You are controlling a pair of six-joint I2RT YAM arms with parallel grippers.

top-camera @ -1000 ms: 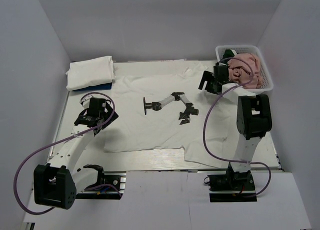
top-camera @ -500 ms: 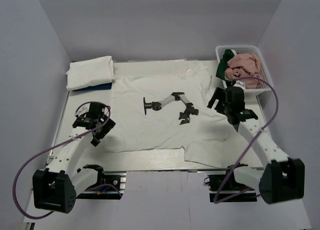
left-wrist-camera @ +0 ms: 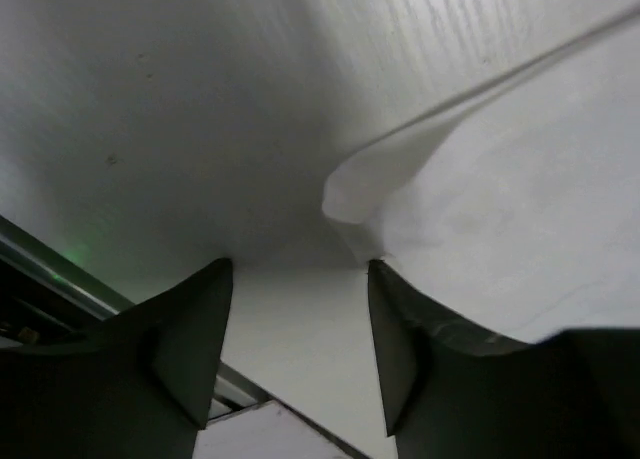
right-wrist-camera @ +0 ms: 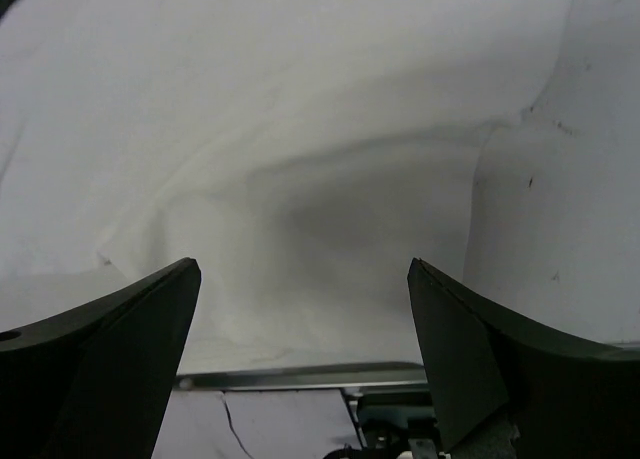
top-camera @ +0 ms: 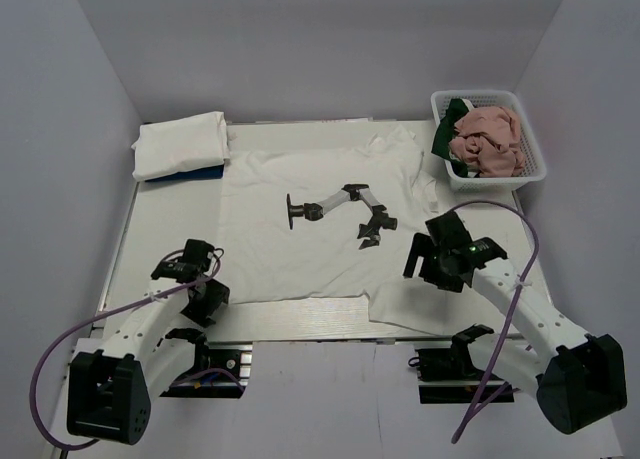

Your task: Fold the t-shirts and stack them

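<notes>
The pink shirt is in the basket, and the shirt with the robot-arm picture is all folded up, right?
Not quite. The pink shirt is in the basket, but the shirt with the robot-arm picture is not folded: it lies spread out flat on the table. The top view shows it.

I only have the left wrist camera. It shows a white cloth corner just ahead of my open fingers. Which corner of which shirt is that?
Observer: It is the near-left corner of the printed white t-shirt, which lies spread out. Your left gripper is low, right at that corner.
Operator: Where is the other arm?
Observer: The right gripper hangs open above the near-right part of the same shirt.
Operator: Any shirts already done?
Observer: A folded white pile lies at the far left.
</notes>
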